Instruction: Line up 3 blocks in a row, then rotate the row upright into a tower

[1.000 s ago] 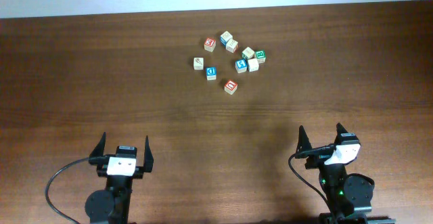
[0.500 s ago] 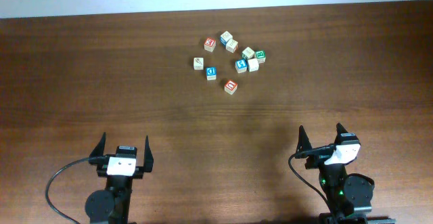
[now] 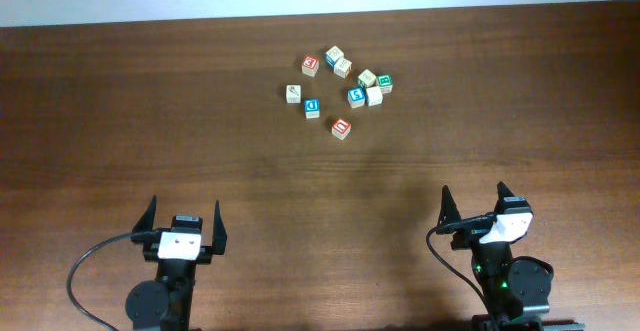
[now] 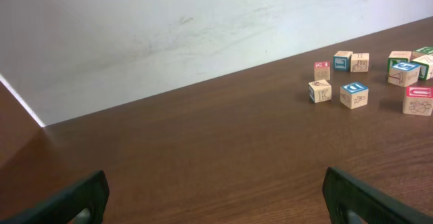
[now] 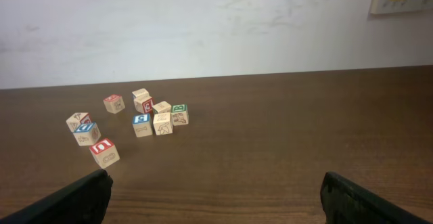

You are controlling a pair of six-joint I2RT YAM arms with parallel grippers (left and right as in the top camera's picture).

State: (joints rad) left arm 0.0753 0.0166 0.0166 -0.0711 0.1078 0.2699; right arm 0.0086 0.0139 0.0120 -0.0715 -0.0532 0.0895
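Three blocks lie at the near left of a cluster on the far table: a blue "D" block (image 3: 312, 107) (image 4: 354, 94) (image 5: 86, 133), a red-topped block (image 3: 341, 128) (image 4: 418, 99) (image 5: 104, 152) and a pale cream block (image 3: 293, 93) (image 4: 320, 91) (image 5: 78, 120). My left gripper (image 3: 185, 209) (image 4: 216, 200) is open near the front edge, far from them, with nothing between its fingers. My right gripper (image 3: 474, 196) (image 5: 216, 200) is open too, at the front right, holding nothing.
Several other lettered cubes sit just behind and to the right of the three, among them a green one (image 3: 385, 84) and a red one (image 3: 309, 64). A white wall (image 5: 203, 28) rises past the far edge of the brown wooden table (image 3: 150, 121).
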